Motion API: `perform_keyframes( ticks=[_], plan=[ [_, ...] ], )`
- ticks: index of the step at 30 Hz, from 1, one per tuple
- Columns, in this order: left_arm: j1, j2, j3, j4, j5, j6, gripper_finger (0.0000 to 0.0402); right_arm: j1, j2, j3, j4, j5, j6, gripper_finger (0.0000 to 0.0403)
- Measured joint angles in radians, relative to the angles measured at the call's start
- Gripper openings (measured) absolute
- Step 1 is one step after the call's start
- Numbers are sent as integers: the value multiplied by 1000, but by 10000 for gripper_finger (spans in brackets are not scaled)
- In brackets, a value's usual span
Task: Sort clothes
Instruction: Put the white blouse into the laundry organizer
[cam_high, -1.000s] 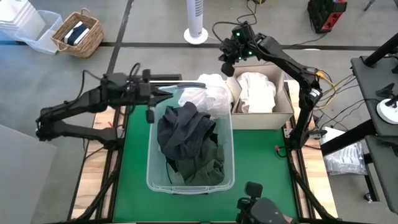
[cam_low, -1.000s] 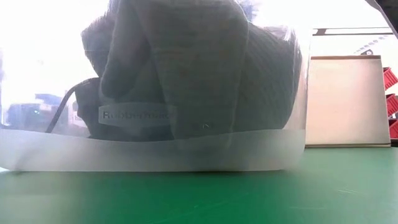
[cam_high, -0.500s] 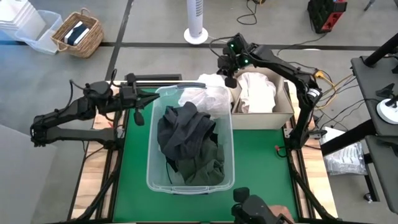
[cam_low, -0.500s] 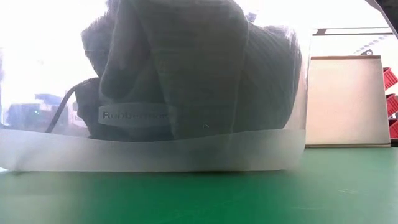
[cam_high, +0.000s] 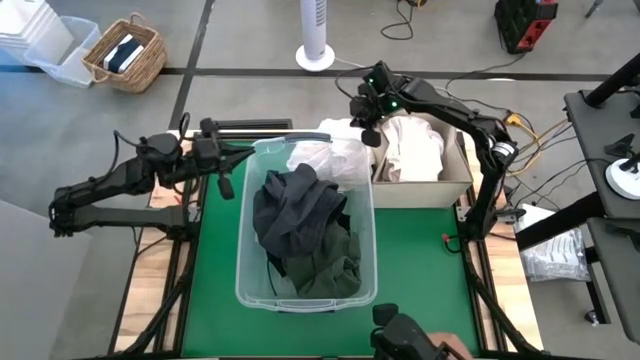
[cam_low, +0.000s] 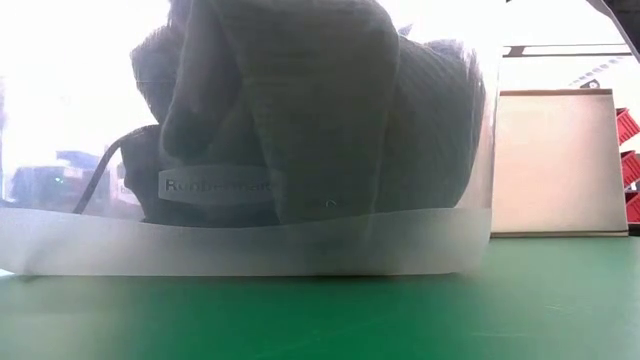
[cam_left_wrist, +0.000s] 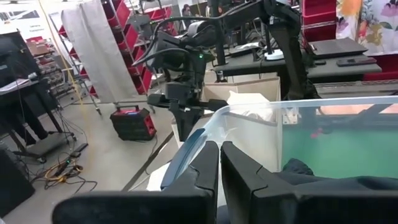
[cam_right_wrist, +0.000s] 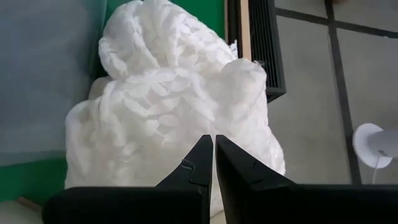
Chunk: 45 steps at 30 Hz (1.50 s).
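Note:
A clear plastic tub (cam_high: 246, 262) holds a dark grey garment (cam_high: 295, 205) and a dark green one (cam_high: 335, 262). The dark pile also shows through the tub wall in the low view (cam_low: 300, 110). A white knit garment (cam_right_wrist: 180, 106) lies heaped between the tub's far right corner and the cardboard box (cam_high: 455, 182), seen from above as well (cam_high: 340, 130). More white clothes (cam_high: 412, 145) fill the box. My right gripper (cam_right_wrist: 213, 142) is shut, just above the knit heap (cam_high: 368, 128). My left gripper (cam_left_wrist: 219, 149) is shut, beside the tub's far left corner (cam_high: 240, 158).
The tub stands on a green mat (cam_high: 410, 260) with bare room to its right and left. Beyond the table's far edge are a white fan base (cam_high: 315, 55), a wicker basket (cam_high: 125, 55) and stacked white bins (cam_high: 35, 40) on the floor.
My left arm has drawn back from the tub's far end toward the table's left edge, then stayed still. My right gripper has moved a little toward the near edge and down, closer to the white knit heap beside the box. The clothes have not moved.

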<state>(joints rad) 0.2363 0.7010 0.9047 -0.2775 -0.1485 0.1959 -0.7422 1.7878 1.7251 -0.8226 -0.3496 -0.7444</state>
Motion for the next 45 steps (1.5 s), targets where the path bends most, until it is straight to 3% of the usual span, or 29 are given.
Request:
perform_keyframes(
  ticks=[16,31,34,45],
  plan=[
    [0,24,0,0,-2,7,0,7,6,-17,141,-17,-83,13],
    [0,-9,0,-10,-2,23,0,11,75,-18,87,-17,-140,18],
    [0,-9,0,-10,-2,23,0,13,76,-18,80,-16,-138,44],
    [0,-9,0,-13,-3,31,0,18,80,-30,54,-15,-119,196]
  ],
)
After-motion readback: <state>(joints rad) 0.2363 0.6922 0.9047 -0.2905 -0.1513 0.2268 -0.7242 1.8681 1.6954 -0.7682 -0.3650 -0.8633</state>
